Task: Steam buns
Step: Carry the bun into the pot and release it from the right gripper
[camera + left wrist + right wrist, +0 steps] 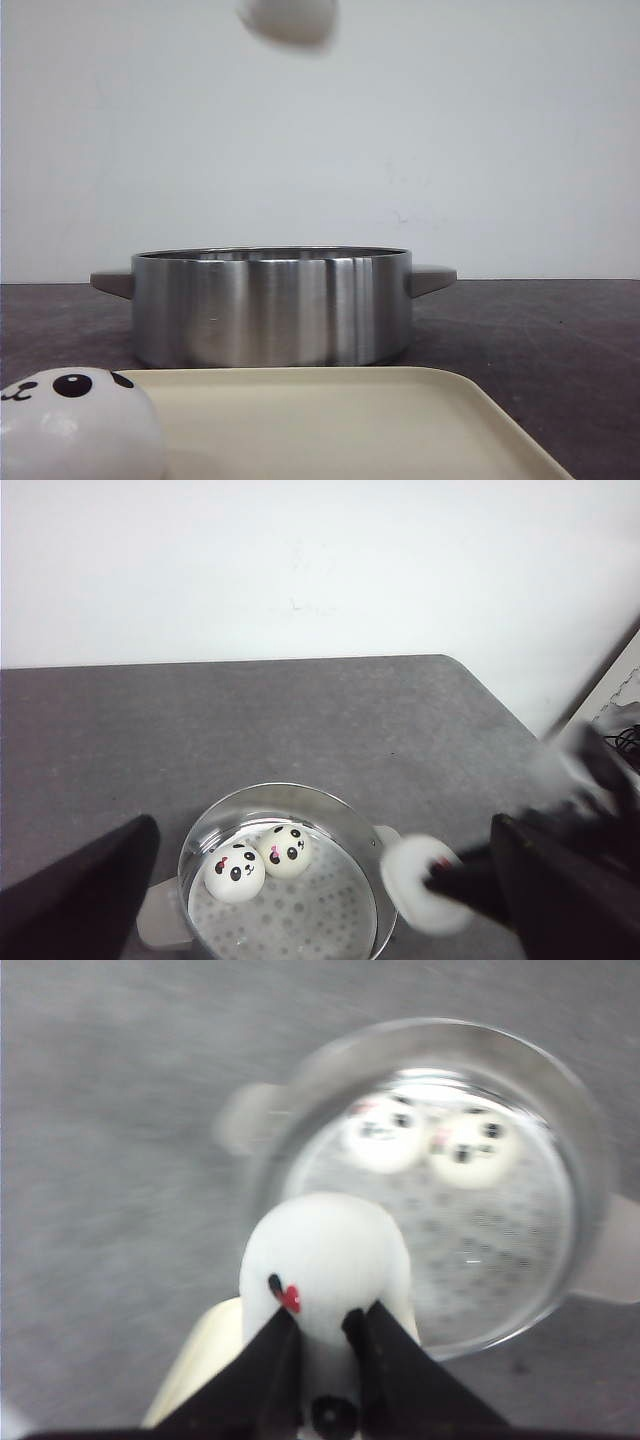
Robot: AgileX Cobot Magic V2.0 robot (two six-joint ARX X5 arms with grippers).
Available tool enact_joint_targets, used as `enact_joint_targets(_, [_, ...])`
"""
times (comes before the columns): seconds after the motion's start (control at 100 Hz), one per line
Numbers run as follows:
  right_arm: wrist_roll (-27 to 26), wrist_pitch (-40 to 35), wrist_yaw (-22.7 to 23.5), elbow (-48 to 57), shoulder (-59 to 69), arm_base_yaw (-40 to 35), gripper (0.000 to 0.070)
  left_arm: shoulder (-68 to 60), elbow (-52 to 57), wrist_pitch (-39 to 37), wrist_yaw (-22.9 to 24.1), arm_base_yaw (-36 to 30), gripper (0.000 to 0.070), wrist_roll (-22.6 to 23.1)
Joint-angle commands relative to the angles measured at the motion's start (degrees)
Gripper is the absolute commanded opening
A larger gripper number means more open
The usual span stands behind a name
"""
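Nearest the front camera, at about 7 o'clock in that view, one panda bun [78,425] sits on the near left corner of a cream tray [340,425], its black eyes and nose turned upward. Beyond the tray, toward 12 o'clock, stands a steel pot [272,305] with a stubby grey handle on each side, resting on the dark grey table [545,345].

High above the pot, at 12 o'clock and partly cut off by the frame edge, a third bun [290,20] hangs in the air. The right wrist view shows why: the right gripper [322,1345] has its two black fingers [265,1380] pinched narrowly together on this bun [325,1260], pressing into its white skin beside a small red mark (the view is blurred). It is held over the pot's rim, with the tray's corner showing under it.

Inside the pot, two more buns [235,871] [285,848] lie side by side and touching on the perforated steamer plate [300,920], faces up.

From the left wrist view, the left gripper [320,900] hovers well above the pot with its dark fingers [75,895] spread wide, gripping nothing. The carried bun and the right arm show blurred at about 4 o'clock there.
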State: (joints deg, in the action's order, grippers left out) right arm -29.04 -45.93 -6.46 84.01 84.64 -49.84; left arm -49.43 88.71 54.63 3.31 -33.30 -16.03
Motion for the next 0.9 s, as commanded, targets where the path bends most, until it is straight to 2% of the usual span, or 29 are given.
enact_joint_targets(0.0, [2.82,0.46,2.27,0.79,3.67,2.64,0.0000,-0.37,0.92,-0.07,0.35,-0.44,0.0676,0.59])
enact_joint_targets(0.26, [6.01,4.24,9.62,0.81,15.12,9.16,0.0000,-0.37,0.92,1.60,0.37,-0.44,0.0676,0.48])
enact_joint_targets(0.61, [6.54,4.72,9.49,0.81,22.88,10.08,0.0010,-0.37,0.92,4.13,1.42,-0.44,0.0676,0.22])
enact_joint_targets(0.65, [6.54,4.81,9.46,0.81,22.99,10.08,0.0049,-0.37,0.92,4.42,1.42,-0.44,0.0676,0.09])
enact_joint_targets(0.75, [6.51,5.16,9.51,0.81,22.99,10.08,0.0225,-0.37,0.92,4.63,1.42,-0.42,0.0676,-0.07])
enact_joint_targets(0.89, [6.54,4.44,9.49,0.81,22.99,10.08,0.0386,-0.31,0.92,4.94,1.42,-0.44,0.0676,-0.11])
